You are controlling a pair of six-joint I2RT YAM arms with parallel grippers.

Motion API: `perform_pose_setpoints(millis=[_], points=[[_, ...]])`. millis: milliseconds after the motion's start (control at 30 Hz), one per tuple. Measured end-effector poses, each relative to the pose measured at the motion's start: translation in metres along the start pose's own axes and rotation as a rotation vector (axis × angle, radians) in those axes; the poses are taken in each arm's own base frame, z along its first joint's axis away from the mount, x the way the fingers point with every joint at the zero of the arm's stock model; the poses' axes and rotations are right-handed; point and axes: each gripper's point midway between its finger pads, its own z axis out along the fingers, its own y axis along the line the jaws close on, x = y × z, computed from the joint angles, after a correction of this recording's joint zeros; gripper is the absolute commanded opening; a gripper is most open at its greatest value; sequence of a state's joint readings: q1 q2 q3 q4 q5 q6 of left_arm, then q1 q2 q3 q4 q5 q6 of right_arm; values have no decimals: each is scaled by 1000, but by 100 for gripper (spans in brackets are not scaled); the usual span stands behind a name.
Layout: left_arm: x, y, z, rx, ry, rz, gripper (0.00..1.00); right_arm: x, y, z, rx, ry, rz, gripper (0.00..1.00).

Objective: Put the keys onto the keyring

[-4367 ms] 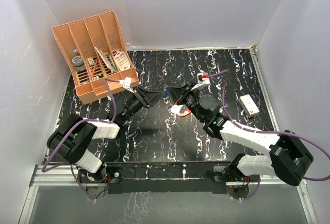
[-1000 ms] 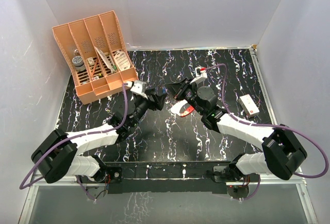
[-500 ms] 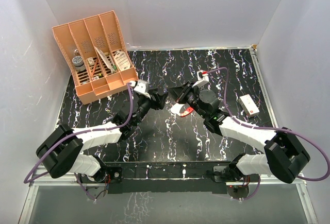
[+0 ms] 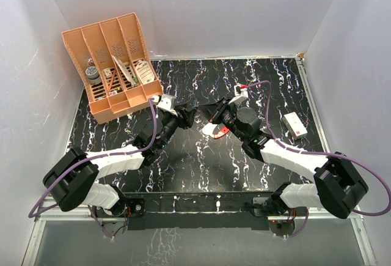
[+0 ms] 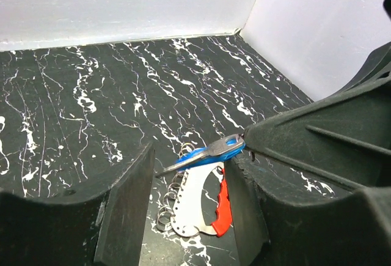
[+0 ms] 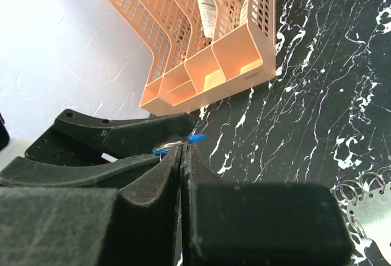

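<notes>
The key (image 5: 208, 153), silver with a blue head, hangs in the air. My right gripper (image 6: 183, 147) is shut on its blue head, and its black fingertips (image 5: 253, 144) enter the left wrist view from the right. The key (image 6: 177, 145) shows at those tips. My left gripper (image 5: 189, 180) is open around the key's blade, with a gap to its left finger. The keyring (image 5: 204, 208), with a red curved side, a pale metal side and several small rings, lies flat on the table below. It also shows in the top view (image 4: 217, 130) and the right wrist view (image 6: 369, 214).
An orange mesh file organizer (image 4: 113, 64) stands at the back left, also in the right wrist view (image 6: 208, 33). A small white box (image 4: 295, 125) lies at the right. White walls close in the black marbled table (image 4: 183, 168) on three sides.
Over four seconds my left gripper has closed in on the right gripper until the two meet at the key. In the last half second almost nothing has moved.
</notes>
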State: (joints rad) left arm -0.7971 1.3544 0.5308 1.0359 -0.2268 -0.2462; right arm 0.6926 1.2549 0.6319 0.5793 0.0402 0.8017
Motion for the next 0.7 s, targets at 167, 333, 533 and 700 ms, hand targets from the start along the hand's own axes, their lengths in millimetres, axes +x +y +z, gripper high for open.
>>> perform_pose_setpoints(millis=[167, 333, 533, 700], points=[[-1, -2, 0, 8, -2, -1, 52, 4, -2, -1, 3, 12, 5, 0], [0, -3, 0, 16, 1, -1, 54, 4, -2, -2, 2, 11, 5, 0], [0, -5, 0, 27, 4, -1, 56, -1, 2, -4, -8, 1, 1, 0], [1, -6, 0, 35, 7, -5, 57, -7, 7, -7, -18, -14, -12, 0]])
